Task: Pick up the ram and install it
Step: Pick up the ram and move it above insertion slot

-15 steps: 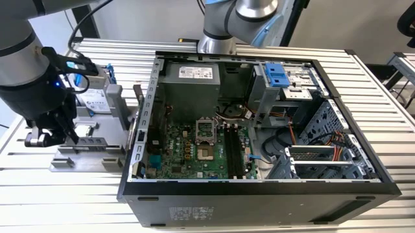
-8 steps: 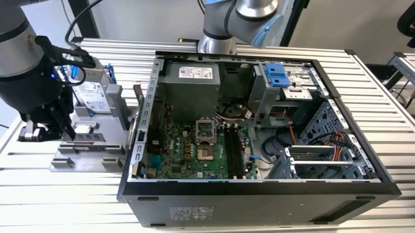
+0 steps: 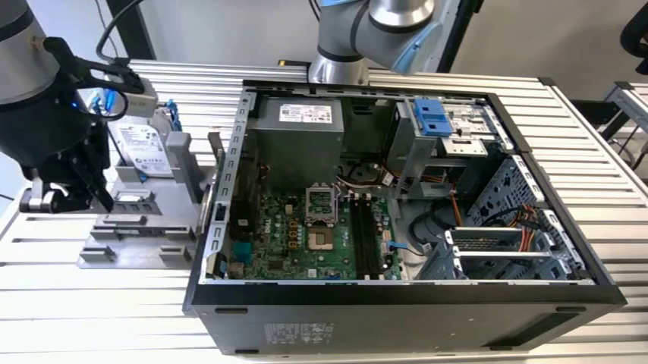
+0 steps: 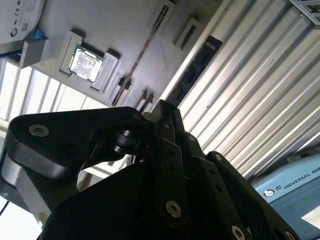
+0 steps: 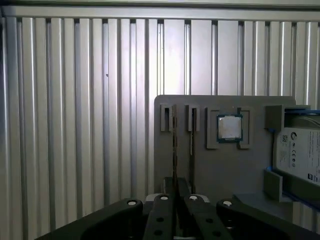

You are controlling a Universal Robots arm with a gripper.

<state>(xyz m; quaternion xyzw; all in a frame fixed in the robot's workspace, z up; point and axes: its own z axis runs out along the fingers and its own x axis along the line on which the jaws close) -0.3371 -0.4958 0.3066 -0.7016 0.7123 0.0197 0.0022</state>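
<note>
Since the ram is thin, light, stiff and fragile, its bare long edges suit the tool, which looks closed on it.

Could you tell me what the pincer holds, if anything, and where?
The pincer holds the slim dark blue-black ram stick above the grey slotted holder.

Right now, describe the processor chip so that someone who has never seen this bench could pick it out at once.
Find the open computer case; the grey parts holder stands beside it, at the exterior view's left. On that holder, between the narrow slots and the blue-framed hard drive, sits the processor chip: small, square and silver, unlike anything beside it.
</note>
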